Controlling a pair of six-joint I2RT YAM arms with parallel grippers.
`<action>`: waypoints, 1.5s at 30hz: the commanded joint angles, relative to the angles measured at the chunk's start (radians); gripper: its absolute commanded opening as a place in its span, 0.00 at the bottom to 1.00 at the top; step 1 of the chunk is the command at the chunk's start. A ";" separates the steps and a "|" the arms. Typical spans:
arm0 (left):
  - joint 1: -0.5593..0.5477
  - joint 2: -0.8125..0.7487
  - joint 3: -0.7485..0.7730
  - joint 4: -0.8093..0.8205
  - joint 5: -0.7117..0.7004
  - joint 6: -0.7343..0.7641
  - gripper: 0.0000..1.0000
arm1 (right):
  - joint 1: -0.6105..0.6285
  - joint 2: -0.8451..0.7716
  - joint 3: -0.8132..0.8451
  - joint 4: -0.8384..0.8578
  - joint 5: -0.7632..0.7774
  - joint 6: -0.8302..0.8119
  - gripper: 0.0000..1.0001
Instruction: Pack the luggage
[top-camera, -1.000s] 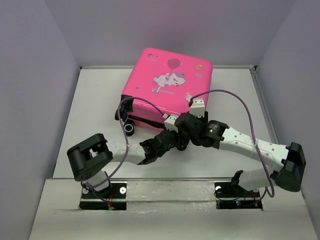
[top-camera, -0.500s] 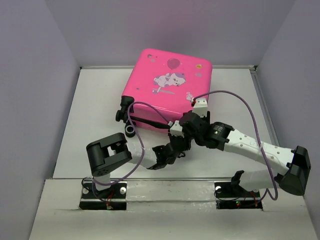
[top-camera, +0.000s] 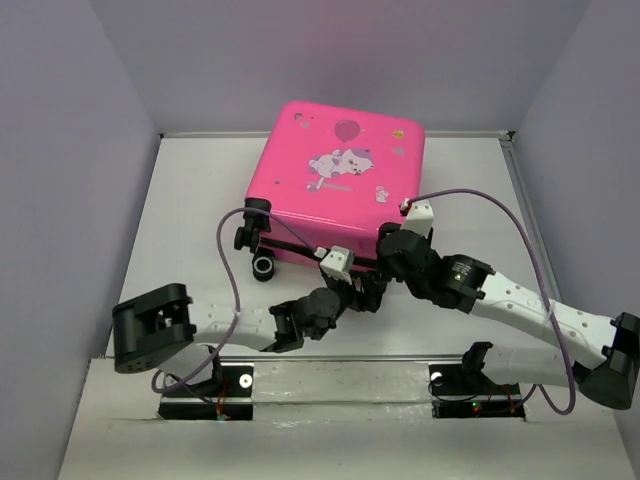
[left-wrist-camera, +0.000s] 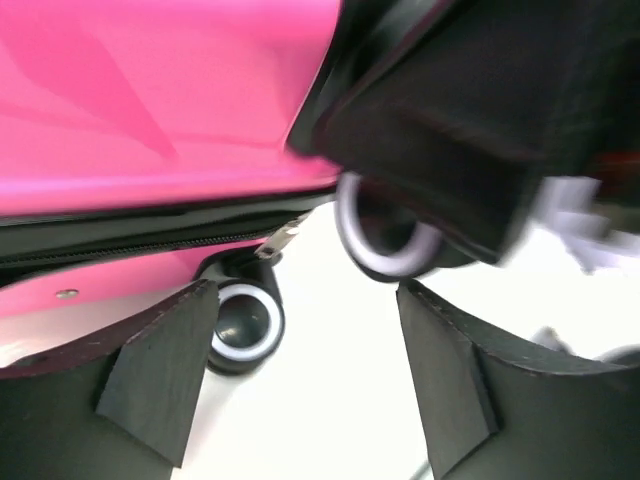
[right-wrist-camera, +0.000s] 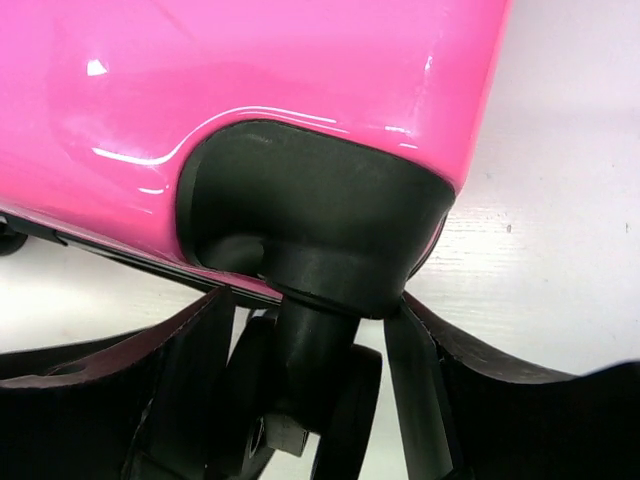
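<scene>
Fingers (right-wrist-camera: 180, 400) of the right gripper (right-wrist-camera: 310, 400) stand spread wide, 1 on each side of a black caster (right-wrist-camera: 300, 370) that hangs under the near corner of the hot-pink suitcase (right-wrist-camera: 250, 70). The caster fills most of the gap between them, and I cannot tell whether either finger touches it.

The left gripper (left-wrist-camera: 300, 380) is spread even wider and holds nothing. Only bare white table (left-wrist-camera: 330, 400) lies between its 2 fingers. Just beyond 1 finger sits another suitcase wheel (left-wrist-camera: 245, 325), black with a pale ring. Above that wheel a metal zip pull (left-wrist-camera: 280, 238) hangs from the black zip line. Beyond the other finger, the blurred black bulk of the right arm (left-wrist-camera: 470, 110) fills the view.

The suitcase lies flat and closed on the far side of both grippers, cartoon print upward, so nothing of its inside shows. It rests on the white table, toward the back wall (top-camera: 330, 60). Plain lavender-grey walls close the table in on 3 sides.
</scene>
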 joint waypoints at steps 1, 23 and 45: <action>-0.004 -0.256 -0.059 -0.073 0.039 -0.043 0.87 | -0.043 -0.105 -0.032 -0.014 -0.026 -0.046 0.07; 0.288 -0.786 0.207 -1.399 0.007 -0.206 0.99 | -0.275 -0.322 -0.049 -0.028 -0.262 -0.168 0.84; 0.446 -0.616 0.140 -1.005 0.225 -0.057 0.53 | -0.064 -0.406 -0.319 0.421 -0.569 -0.070 0.27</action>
